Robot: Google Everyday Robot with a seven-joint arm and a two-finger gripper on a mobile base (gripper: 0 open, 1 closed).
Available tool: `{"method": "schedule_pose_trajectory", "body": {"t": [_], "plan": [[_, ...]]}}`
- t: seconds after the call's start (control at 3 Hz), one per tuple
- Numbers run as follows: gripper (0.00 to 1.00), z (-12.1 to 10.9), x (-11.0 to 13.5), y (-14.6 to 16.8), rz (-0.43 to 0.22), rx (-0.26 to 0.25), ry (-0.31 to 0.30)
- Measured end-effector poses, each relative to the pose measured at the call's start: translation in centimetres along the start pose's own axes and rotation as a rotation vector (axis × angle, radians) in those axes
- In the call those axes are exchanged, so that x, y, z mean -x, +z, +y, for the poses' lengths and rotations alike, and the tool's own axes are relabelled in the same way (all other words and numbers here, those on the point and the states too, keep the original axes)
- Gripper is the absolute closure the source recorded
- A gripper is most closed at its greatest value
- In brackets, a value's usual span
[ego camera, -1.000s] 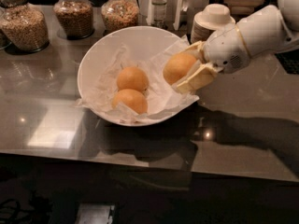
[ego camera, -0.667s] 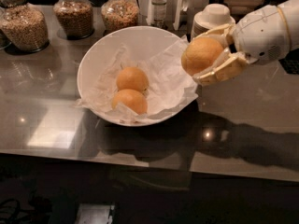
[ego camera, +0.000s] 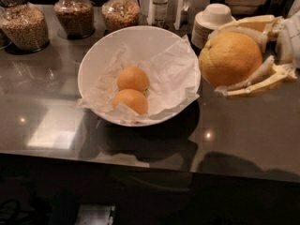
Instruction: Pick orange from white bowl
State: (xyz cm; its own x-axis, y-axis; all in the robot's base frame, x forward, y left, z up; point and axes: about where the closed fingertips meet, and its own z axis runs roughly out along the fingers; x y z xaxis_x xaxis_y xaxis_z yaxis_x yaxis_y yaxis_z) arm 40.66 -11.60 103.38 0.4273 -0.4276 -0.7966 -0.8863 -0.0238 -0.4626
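Observation:
My gripper (ego camera: 220, 60) is at the right of the view, raised above the counter, and its pale fingers (ego camera: 251, 86) are shut on one orange (ego camera: 229, 58). That orange hangs in the air just right of the white bowl (ego camera: 101, 48), clear of its rim. The bowl is wide, glossy and lined with crumpled white paper (ego camera: 173, 74). Two more oranges lie inside it, one behind (ego camera: 132, 78) and one in front (ego camera: 131, 101), touching each other.
Three glass jars of grain (ego camera: 26, 25) stand along the back left of the dark glossy counter (ego camera: 243, 135). A stack of small white bowls (ego camera: 211, 20) and a bottle (ego camera: 160, 6) stand behind the big bowl. The counter's front edge runs across the lower view.
The gripper has lifted the orange up out of the bowl and carried it right, toward the camera. The two other oranges have stayed in place.

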Motion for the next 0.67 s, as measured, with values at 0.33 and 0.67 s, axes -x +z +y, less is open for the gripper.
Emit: {"method": "schedule_pose_trajectory", "body": {"t": [0.33,0.67], "plan": [[1.00,0.0,0.0,0.0,0.000,0.000,0.000],[1.00,1.2,0.9,1.6,-0.009,0.022,-0.015]]}}
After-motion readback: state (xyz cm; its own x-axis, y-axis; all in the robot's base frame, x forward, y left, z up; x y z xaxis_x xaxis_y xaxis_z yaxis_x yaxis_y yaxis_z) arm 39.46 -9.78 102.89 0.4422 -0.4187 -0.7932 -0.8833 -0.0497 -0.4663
